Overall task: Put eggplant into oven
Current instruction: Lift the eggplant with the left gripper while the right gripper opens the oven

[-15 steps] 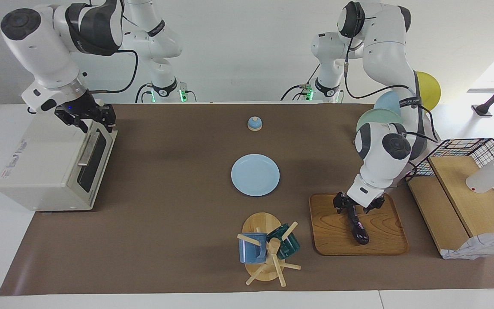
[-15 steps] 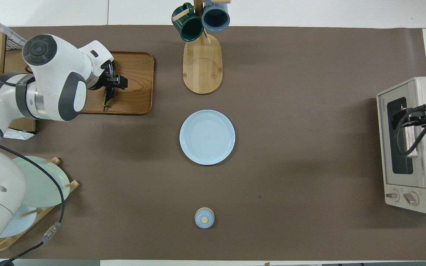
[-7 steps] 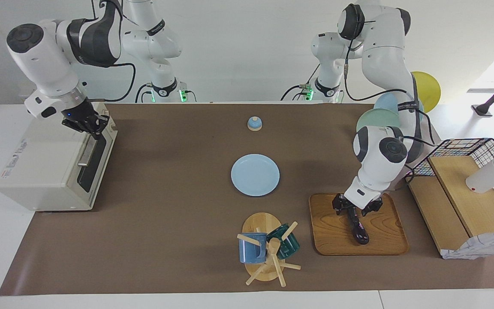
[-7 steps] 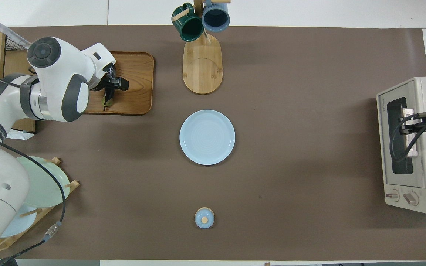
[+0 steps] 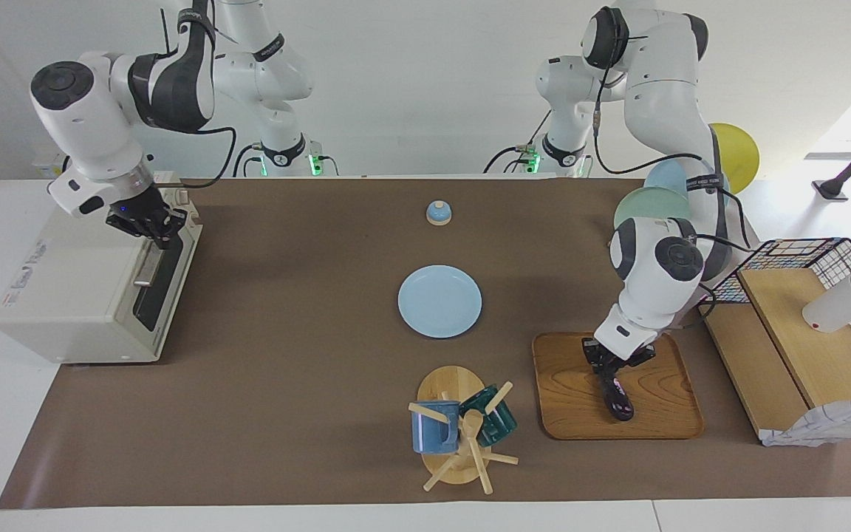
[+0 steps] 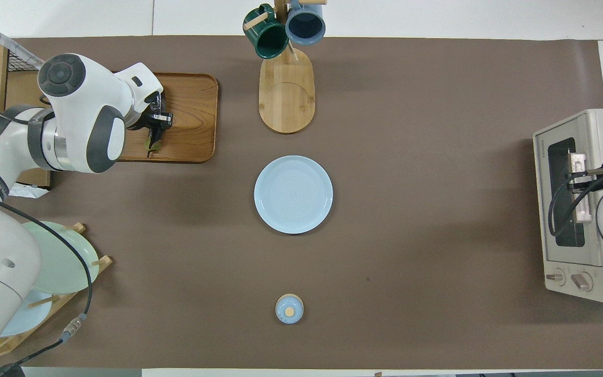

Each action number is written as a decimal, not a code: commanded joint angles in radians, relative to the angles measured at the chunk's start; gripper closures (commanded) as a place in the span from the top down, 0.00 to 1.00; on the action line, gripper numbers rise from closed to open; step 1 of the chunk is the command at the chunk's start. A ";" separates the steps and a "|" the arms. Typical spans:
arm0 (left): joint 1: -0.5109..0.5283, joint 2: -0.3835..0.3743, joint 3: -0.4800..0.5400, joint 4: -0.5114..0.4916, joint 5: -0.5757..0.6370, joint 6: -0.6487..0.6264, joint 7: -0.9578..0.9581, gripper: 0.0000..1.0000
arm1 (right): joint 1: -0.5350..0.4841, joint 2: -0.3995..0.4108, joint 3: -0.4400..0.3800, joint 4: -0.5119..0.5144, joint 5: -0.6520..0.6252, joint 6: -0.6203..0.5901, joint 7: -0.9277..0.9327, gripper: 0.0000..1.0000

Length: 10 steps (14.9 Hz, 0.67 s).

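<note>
1. Facing view: left gripper (image 5: 607, 363) is clamped on the eggplant (image 5: 615, 391), which lies on the wooden tray (image 5: 573, 399).
2. Tray sits at about four o'clock from the blue plate (image 5: 439, 301).
3. Right gripper (image 5: 157, 231) is closed empty at the door handle (image 5: 149, 258) of the oven (image 5: 78, 288), at nine o'clock from the plate.

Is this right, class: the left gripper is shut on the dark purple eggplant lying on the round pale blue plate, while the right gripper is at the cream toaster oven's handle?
Not quite. The dark purple eggplant lies on the rectangular wooden tray, not on the round pale blue plate, which holds nothing, as the facing view shows. The rest stands: the left gripper is shut on it, and the right gripper is at the cream toaster oven's handle.
</note>
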<state>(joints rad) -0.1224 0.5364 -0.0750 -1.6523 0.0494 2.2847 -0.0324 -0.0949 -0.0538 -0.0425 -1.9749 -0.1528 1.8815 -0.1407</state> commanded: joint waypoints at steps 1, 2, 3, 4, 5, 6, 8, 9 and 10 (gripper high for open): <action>-0.002 -0.001 0.001 0.005 0.014 0.001 0.009 0.00 | -0.008 0.011 0.006 -0.015 -0.039 0.036 -0.072 0.00; -0.006 -0.003 0.001 0.023 0.007 -0.022 0.008 0.00 | -0.009 0.012 0.004 -0.016 -0.042 0.033 -0.076 0.00; -0.010 -0.012 0.001 0.041 -0.008 -0.060 0.002 0.00 | -0.012 0.011 0.004 -0.030 -0.042 0.034 -0.079 0.00; -0.011 -0.033 0.000 0.057 -0.046 -0.114 -0.003 0.00 | -0.014 0.009 0.004 -0.044 -0.042 0.036 -0.091 0.00; -0.017 -0.083 0.000 0.059 -0.098 -0.163 -0.007 0.00 | -0.014 0.011 0.004 -0.045 -0.042 0.036 -0.112 0.00; -0.029 -0.120 0.001 0.055 -0.140 -0.200 -0.026 0.00 | -0.014 0.011 0.004 -0.048 -0.044 0.036 -0.119 0.00; -0.066 -0.192 0.000 0.052 -0.157 -0.301 -0.098 0.00 | -0.009 0.012 0.006 -0.051 -0.048 0.039 -0.117 0.00; -0.098 -0.222 0.000 0.049 -0.161 -0.336 -0.139 0.00 | -0.009 0.014 0.006 -0.056 -0.048 0.048 -0.112 0.00; -0.135 -0.245 0.000 0.040 -0.161 -0.355 -0.196 0.00 | -0.005 0.012 0.007 -0.076 -0.047 0.076 -0.111 0.00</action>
<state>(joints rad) -0.1847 0.3643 -0.0878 -1.5700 -0.0954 1.9798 -0.1333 -0.0952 -0.0322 -0.0424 -1.9989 -0.1857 1.9039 -0.2375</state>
